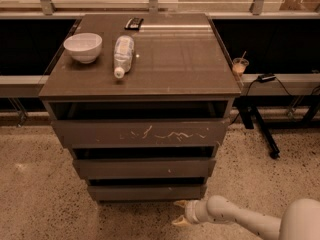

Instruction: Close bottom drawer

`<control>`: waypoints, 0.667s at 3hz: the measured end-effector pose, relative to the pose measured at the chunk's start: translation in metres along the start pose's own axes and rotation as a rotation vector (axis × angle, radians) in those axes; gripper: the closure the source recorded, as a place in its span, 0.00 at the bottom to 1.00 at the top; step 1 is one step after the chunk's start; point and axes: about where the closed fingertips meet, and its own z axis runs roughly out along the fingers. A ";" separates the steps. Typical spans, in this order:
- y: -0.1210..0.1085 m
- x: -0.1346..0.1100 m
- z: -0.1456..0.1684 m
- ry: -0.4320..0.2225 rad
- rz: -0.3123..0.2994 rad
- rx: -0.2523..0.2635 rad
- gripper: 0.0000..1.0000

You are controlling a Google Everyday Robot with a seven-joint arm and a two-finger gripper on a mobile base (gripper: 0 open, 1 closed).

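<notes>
Dark grey-brown cabinet (170, 59) in front of me, with three handleless drawers stacked in it, each narrower than the one above. All three stand a little way out, showing a dark gap over each front. The top drawer (142, 133) is the widest, with pale scratches across its front. The middle drawer (144, 168) has a tiny pale speck. The bottom drawer (146, 192) is the narrowest and plain, sitting lowest, just above the speckled floor (40, 194).

On the cabinet top I count one white bowl (83, 47) at the far left. One clear plastic bottle (123, 54) lies on its side just right of the bowl, and one small dark flat object (133, 22) rests at the far edge. One cup with a straw (240, 65) stands on the ledge to the right.

One pale arm (240, 218) reaches in from the near right along the floor. Its gripper (179, 212) is low, just near of the bottom drawer's front, toward that front's right end. The two fingertips (180, 203) stand spread apart with nothing between them. The farther one is close under the drawer's lower edge, and I cannot tell whether it touches.
</notes>
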 end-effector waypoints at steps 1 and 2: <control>-0.018 0.003 0.002 -0.040 0.016 -0.064 0.65; -0.030 0.005 0.006 -0.059 0.021 -0.096 0.84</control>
